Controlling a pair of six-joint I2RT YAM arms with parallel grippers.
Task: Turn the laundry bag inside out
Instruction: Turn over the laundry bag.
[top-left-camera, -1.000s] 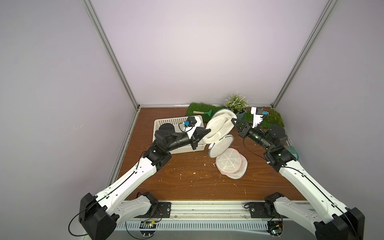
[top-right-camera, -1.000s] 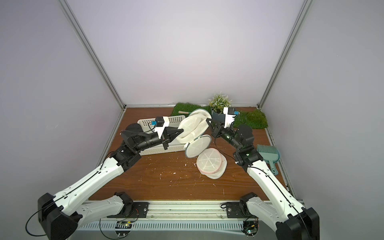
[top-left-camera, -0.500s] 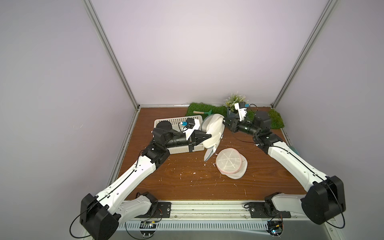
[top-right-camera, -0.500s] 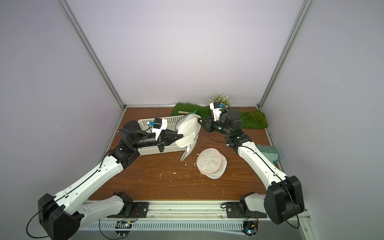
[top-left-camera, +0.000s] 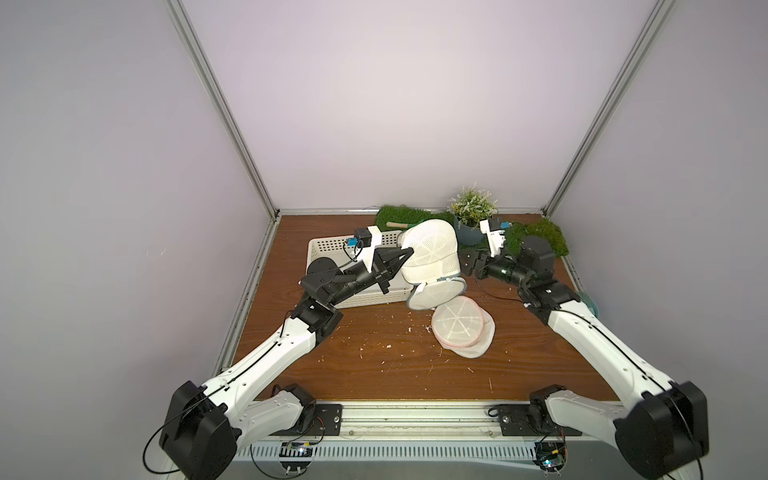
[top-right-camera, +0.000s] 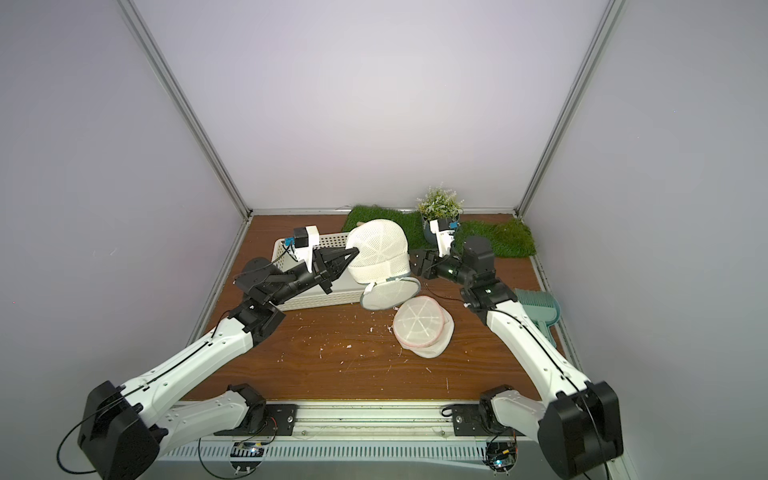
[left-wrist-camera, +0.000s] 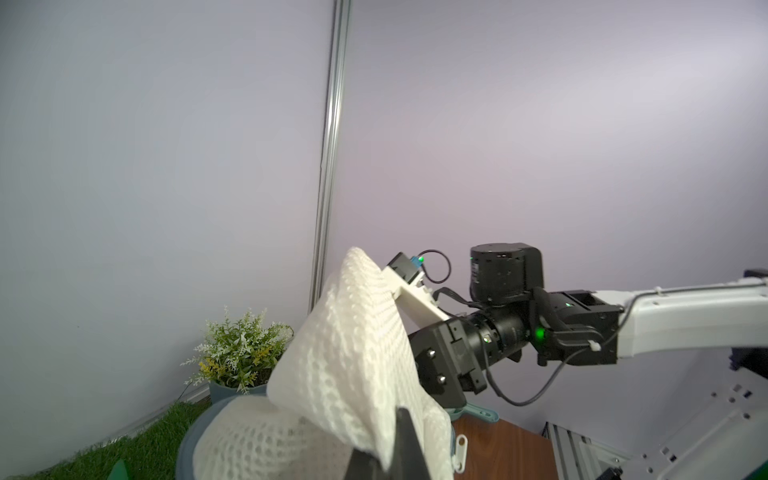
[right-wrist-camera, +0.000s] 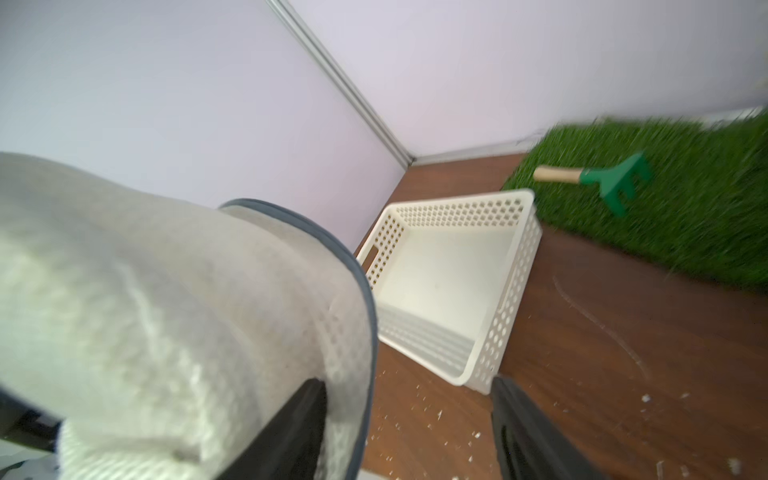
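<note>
Above the brown wooden counter (top-left-camera: 374, 353), holds the white mesh laundry bag (top-left-camera: 430, 257) aloft in the left tool (top-left-camera: 405, 254), clenched on its fabric, seemingly to free the mouth. Poises the right tool (top-left-camera: 467, 266), released, beside the grey rim (right-wrist-camera: 365, 286), probably to peel it back.

The left claw (top-left-camera: 406, 252) pinches the left side of the white mesh laundry bag (top-left-camera: 432, 253) and holds it raised over the back middle of the desk (top-left-camera: 374, 365). A round grey-rimmed flap (top-left-camera: 436, 293) hangs from the bag's lower end. The right claw (top-left-camera: 468, 266) sits just beside the bag's right side; it may be touching the mesh, but this angle leaves that unclear. A white basket (top-left-camera: 328, 241) lies toward the back left corner. A pink-rimmed mesh bag (top-left-camera: 461, 328) lies flat right of centre. Grass mats (top-left-camera: 399, 214) and a potted plant (top-left-camera: 473, 205) line the back edge.
</note>
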